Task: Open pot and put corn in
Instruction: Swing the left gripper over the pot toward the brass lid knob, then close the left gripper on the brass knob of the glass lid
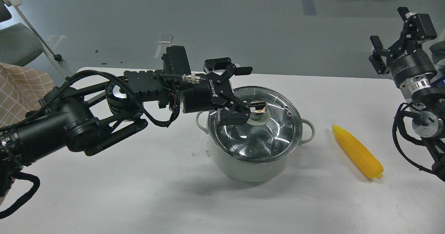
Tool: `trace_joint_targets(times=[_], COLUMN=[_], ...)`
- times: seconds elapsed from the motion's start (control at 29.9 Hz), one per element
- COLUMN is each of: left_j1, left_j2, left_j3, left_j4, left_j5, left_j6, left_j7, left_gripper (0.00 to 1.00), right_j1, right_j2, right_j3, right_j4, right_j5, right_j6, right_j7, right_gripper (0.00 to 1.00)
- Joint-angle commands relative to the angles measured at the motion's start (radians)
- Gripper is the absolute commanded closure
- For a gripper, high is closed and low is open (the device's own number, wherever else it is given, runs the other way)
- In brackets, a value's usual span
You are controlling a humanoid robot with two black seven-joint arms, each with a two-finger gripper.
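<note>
The pale grey-green pot [243,168] stands at the middle of the white table [139,192], closed by its glass lid [260,136] with a brass-coloured knob [258,106]. My left gripper [247,90] reaches in from the left, open, just left of the knob. Its lower finger [236,115] lies over the lid right beside the knob, and its upper finger [240,69] is above the pot's far rim. The yellow corn [358,152] lies on the table right of the pot. My right gripper [391,27] is open and empty, raised at the far right.
A grey chair [17,42] and a checked cloth [21,88] are off the table's left edge. The table's right edge runs close to the right arm [420,122]. Grey floor lies beyond the far edge.
</note>
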State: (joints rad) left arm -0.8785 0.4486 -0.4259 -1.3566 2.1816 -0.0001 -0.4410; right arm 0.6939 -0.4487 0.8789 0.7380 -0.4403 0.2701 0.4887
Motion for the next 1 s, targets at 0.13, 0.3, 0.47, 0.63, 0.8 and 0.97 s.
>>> trace_joint_targets(times=[0.13, 0.3, 0.47, 0.63, 0.8, 0.97], left_j1=[0.027, 0.058, 0.072, 0.075, 0.085, 0.092], left_j2=[-0.082, -0.122, -0.128, -0.128, -0.128, -0.128], left_j3=[0.002, 0.002, 0.001, 0.002, 0.002, 0.001], left_j4=[0.059, 0.096, 0.128, 0.142, 0.148, 0.148], left_j5=[0.0, 0.0, 0.0, 0.0, 0.0, 0.0], left_j6=[-0.005, -0.005, -0.003, -0.005, -0.005, -0.003], left_j7=[0.002, 0.004, 0.005, 0.007, 0.007, 0.007], left_gripper=[0.03, 0.03, 0.04, 0.1, 0.22, 0.29], right_j1=[-0.008, -0.008, -0.01, -0.013, -0.013, -0.016], right_j2=[0.004, 0.013, 0.013, 0.013, 0.013, 0.013], right_j3=[0.0, 0.0, 0.0, 0.0, 0.0, 0.0], right_j4=[0.0, 0.0, 0.0, 0.0, 0.0, 0.0], right_j5=[-0.006, -0.008, -0.008, -0.008, -0.008, -0.008], right_j6=[0.0, 0.0, 0.0, 0.0, 0.0, 0.0], right_j7=[0.0, 0.0, 0.0, 0.0, 0.0, 0.0], right_gripper=[0.0, 0.0, 0.0, 0.0, 0.0, 0.0])
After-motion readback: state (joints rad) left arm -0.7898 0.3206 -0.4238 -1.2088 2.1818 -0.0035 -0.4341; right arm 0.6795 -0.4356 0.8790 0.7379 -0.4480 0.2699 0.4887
